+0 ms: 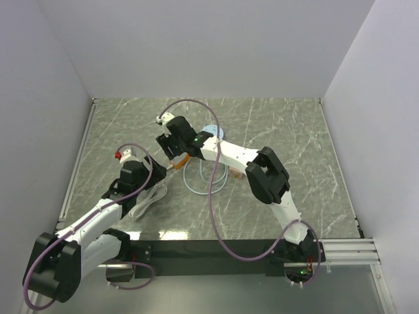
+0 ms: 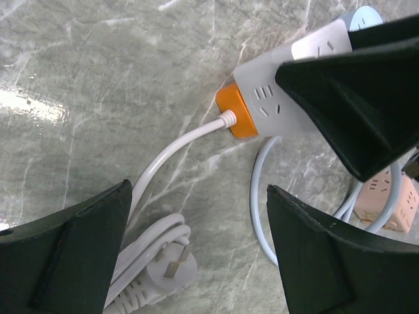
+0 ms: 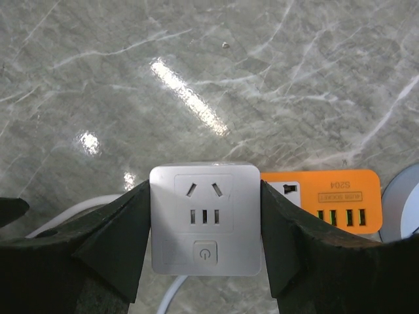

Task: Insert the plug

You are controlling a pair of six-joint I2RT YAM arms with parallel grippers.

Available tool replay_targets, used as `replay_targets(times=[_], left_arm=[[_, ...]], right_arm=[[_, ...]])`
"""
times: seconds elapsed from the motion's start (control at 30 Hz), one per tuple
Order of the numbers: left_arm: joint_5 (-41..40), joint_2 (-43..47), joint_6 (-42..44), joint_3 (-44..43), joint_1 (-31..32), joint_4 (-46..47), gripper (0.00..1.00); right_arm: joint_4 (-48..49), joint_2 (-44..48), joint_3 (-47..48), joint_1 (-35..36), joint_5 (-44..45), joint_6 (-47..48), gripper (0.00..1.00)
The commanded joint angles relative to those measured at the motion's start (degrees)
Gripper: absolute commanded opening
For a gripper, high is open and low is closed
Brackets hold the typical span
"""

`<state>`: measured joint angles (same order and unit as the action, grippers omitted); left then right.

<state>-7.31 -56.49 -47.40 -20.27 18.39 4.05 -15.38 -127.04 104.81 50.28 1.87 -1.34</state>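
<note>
On the marble table (image 1: 288,131), the right gripper (image 3: 205,196) is clamped on the sides of the white-and-orange power strip (image 3: 204,255). The left gripper (image 2: 196,186) hangs spread wide over the white plug (image 2: 171,265). The plug lies flat on the table beside its looped cord (image 2: 177,147), near the strip, touching neither finger.

I read a power symbol on the button (image 3: 205,251) of the white socket block (image 3: 204,203). On the orange block (image 3: 308,199) beside it, a boxed label (image 3: 340,197) stood upside down, its print too small for me; the characters above it looked like S204
</note>
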Motion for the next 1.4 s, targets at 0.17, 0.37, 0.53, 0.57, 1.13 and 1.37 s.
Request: replay_targets(times=[0.17,0.37,0.53,0.57,1.13,1.37], left_arm=[[0.89,1.12,1.08,0.76,-0.29,2.1,0.9],[1.16,1.12,1.08,1.11,-0.29,2.54,0.9],[1.6,0.77,1.08,1.2,-0.29,2.89,0.9],[1.77,0.68,1.08,1.2,-0.29,2.98,0.9],[1.95,2.0,0.99,1.46,-0.38,2.45,0.9],[2.13,2.17,1.43,1.46,-0.38,2.54,0.9]], right_arm=[[-7.29,-6.11,3.64,1.22,0.85,2.83,0.03],[-10.03,-8.22,4.26,1.66,1.56,3.02,0.03],[-8.8,-7.78,0.48,1.84,0.5,1.61,0.02],[-8.62,-7.78,-0.22,1.92,0.59,1.43,0.02],[-7.74,-4.62,-5.94,3.6,-0.37,-1.91,0.01],[-5.11,0.12,-8.83,3.68,-4.06,-3.23,0.27]])
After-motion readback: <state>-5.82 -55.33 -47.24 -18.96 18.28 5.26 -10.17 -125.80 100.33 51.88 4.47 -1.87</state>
